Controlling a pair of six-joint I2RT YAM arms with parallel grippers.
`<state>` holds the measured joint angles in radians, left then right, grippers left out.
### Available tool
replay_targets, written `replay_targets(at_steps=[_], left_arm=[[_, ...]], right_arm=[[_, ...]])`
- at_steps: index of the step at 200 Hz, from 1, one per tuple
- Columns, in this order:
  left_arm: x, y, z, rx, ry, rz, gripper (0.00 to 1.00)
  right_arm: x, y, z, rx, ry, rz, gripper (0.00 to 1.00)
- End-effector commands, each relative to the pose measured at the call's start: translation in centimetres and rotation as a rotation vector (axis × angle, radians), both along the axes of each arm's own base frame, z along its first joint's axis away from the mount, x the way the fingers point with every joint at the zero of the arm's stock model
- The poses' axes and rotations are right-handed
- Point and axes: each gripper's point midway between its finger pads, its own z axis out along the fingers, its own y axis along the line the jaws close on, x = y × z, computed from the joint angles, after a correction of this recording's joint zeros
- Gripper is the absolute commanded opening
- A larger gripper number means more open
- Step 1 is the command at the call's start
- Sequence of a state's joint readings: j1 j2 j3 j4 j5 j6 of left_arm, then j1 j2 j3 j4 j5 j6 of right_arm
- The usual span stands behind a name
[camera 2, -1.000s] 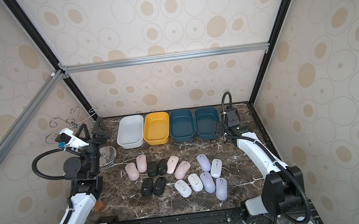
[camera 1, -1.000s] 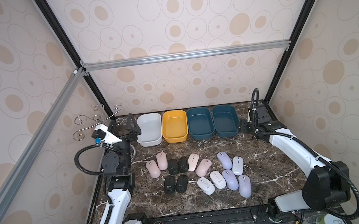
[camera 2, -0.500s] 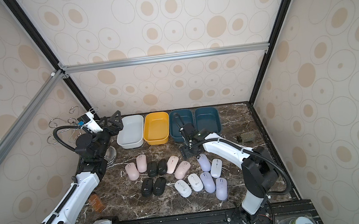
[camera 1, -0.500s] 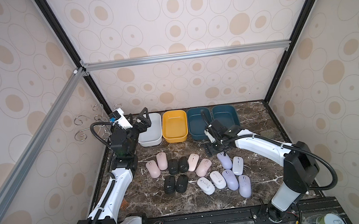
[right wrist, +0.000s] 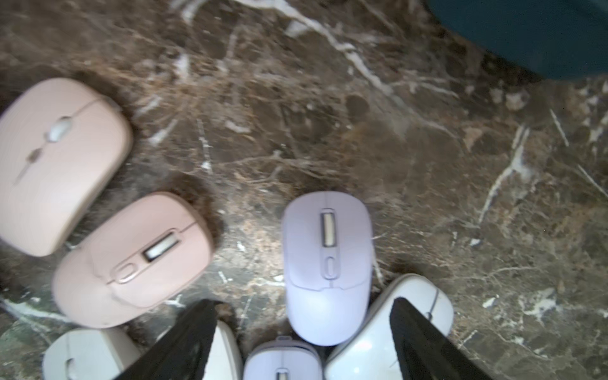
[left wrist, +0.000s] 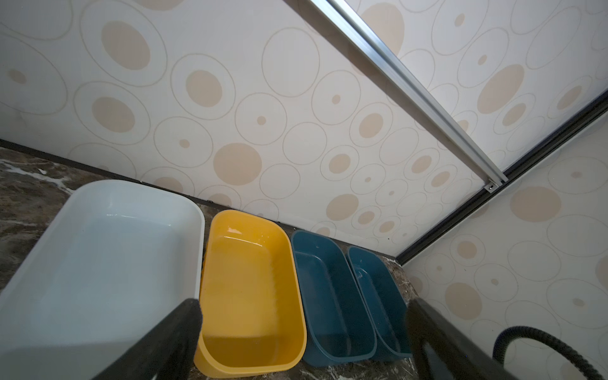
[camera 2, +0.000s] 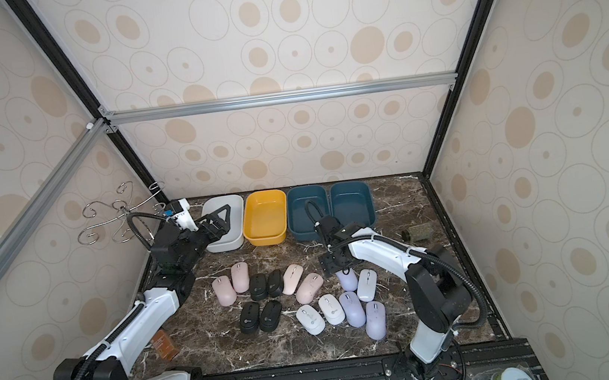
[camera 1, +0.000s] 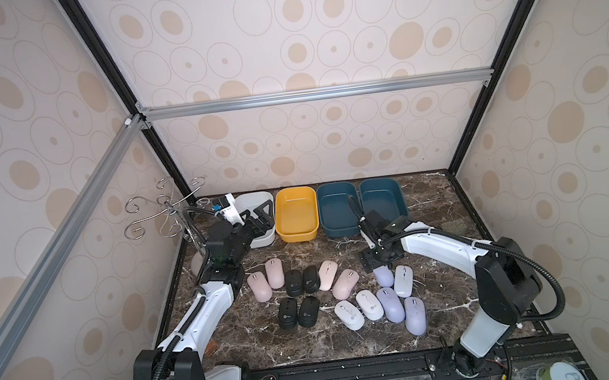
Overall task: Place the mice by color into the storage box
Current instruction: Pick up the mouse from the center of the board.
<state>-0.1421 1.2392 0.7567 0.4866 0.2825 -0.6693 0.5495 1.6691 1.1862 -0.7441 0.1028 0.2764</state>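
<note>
the right claw (right wrist: 302, 345) hangs spread wide, grasping nothing, just above the rearmost lavender mouse (right wrist: 327, 266). the left claw (camera 1: 261, 214) is also released and empty, over the white box (camera 1: 265, 239). all the mice (camera 1: 346, 283) lie on the desk (camera 1: 433, 203); the yellow box (camera 1: 298, 236) and blue boxes (camera 1: 340, 229) hold nothing. this looks like the first pick. next, lower to straddle that mouse, sparing the white mouse (camera 1: 403, 276) just beside it, then clench.

free: bare table (camera 1: 302, 252) strip between bins (camera 1: 297, 234) and mice (camera 1: 346, 283) | blocked: mice packed side by side
</note>
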Motion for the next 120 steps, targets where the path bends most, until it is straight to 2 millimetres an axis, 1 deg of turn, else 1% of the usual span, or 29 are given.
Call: replay_targets(at_steps=[1,9,22,44,56,84,95,101,120], left_arm=[[0.3,-1.1,1.1,-0.035,-0.005,-0.052,0.97],[0.3,-1.2,0.8,-0.038,0.002,-0.052,0.97],[0.4,-1.2,0.5,-0.037,0.01,-0.052,0.97],[0.5,-1.3,0.4,-0.036,0.015,-0.059,0.98],[0.5,-1.4,0.1,-0.037,0.019,-0.061,0.98],[0.6,-1.8,-0.2,-0.057,0.033,-0.086,0.98],[0.6,-1.9,-0.3,-0.061,0.037,-0.092,0.98],[0.6,-2.0,-0.3,-0.061,0.036,-0.094,0.98],[0.6,-1.9,-0.1,-0.057,0.031,-0.091,0.98]], right_arm=[[-0.4,-0.9,-0.3,0.042,0.048,0.003,0.86],[-0.6,-0.5,-0.5,0.055,0.079,0.027,0.86],[-0.9,-0.2,-1.5,0.052,0.126,0.051,0.85],[-1.6,-0.8,-2.7,0.027,0.157,0.043,0.84],[-1.7,-1.3,-3.1,0.001,0.157,0.027,0.84],[-1.9,-1.9,-4.2,-0.027,0.17,0.021,0.84],[-2.0,-1.8,-4.7,-0.024,0.184,0.019,0.81],[-2.0,-1.8,-4.9,-0.025,0.188,0.016,0.77],[-1.9,-1.7,-5.2,-0.013,0.176,0.012,0.72]])
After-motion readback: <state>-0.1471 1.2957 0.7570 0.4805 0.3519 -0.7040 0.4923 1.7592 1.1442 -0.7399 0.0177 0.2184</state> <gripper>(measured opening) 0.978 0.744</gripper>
